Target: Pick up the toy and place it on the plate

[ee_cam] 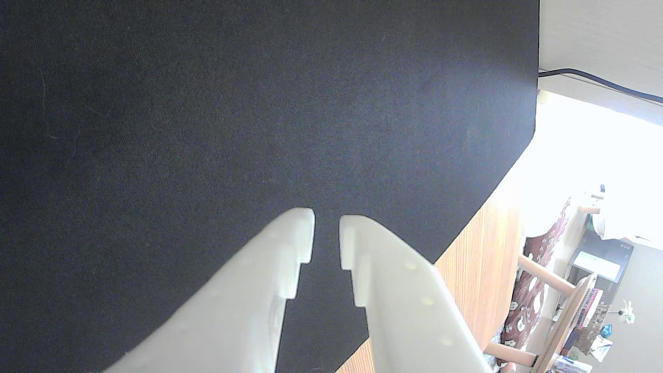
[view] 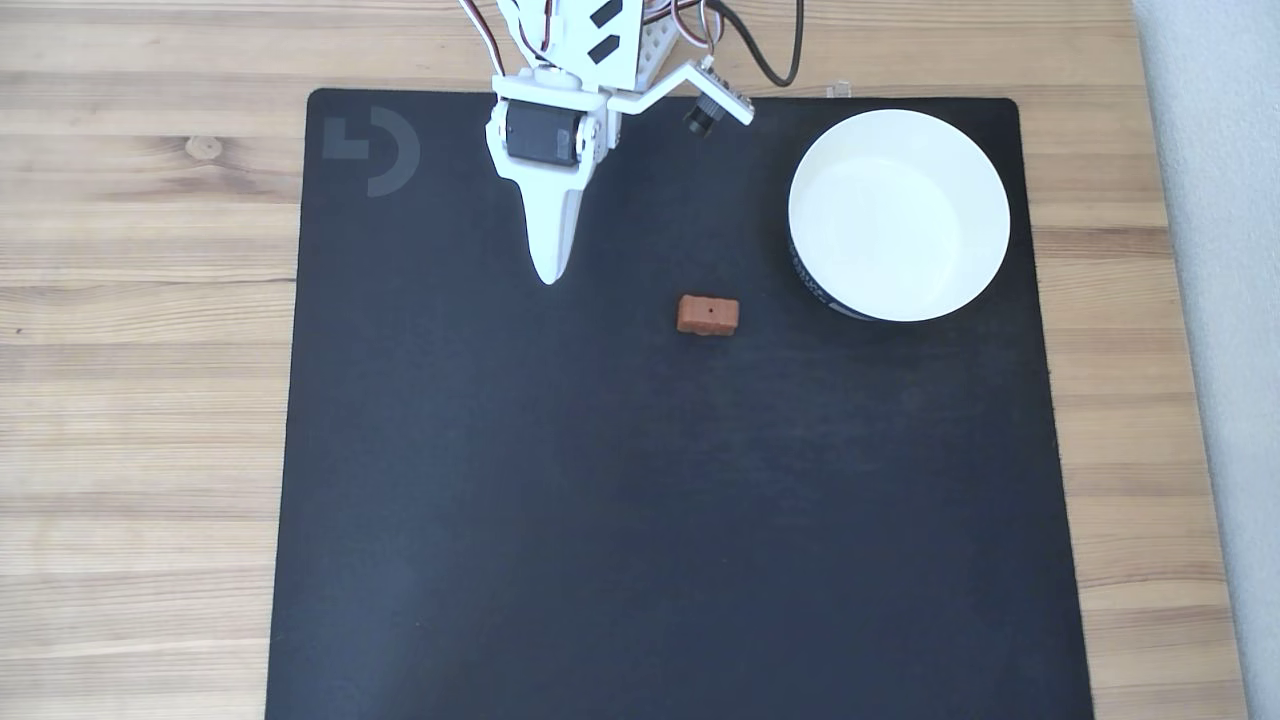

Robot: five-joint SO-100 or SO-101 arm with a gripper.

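In the fixed view the toy (view: 708, 314), a small reddish-brown block with a dark dot, lies on the black mat near its middle. The plate (view: 898, 214), a round white dish with a dark outer band, stands at the mat's upper right and has nothing in it. My white gripper (view: 550, 272) hangs over the mat's upper part, up and to the left of the toy and apart from it. In the wrist view the gripper (ee_cam: 326, 233) has its fingertips (ee_cam: 298, 228) almost together, a narrow slit between them, holding nothing. Under it is bare mat.
The black mat (view: 660, 520) covers most of the wooden table (view: 140, 350). A wrist camera and cables (view: 715, 100) stick out beside the arm at the top. In the wrist view the mat's corner, the table edge (ee_cam: 487, 243) and room furniture lie to the right.
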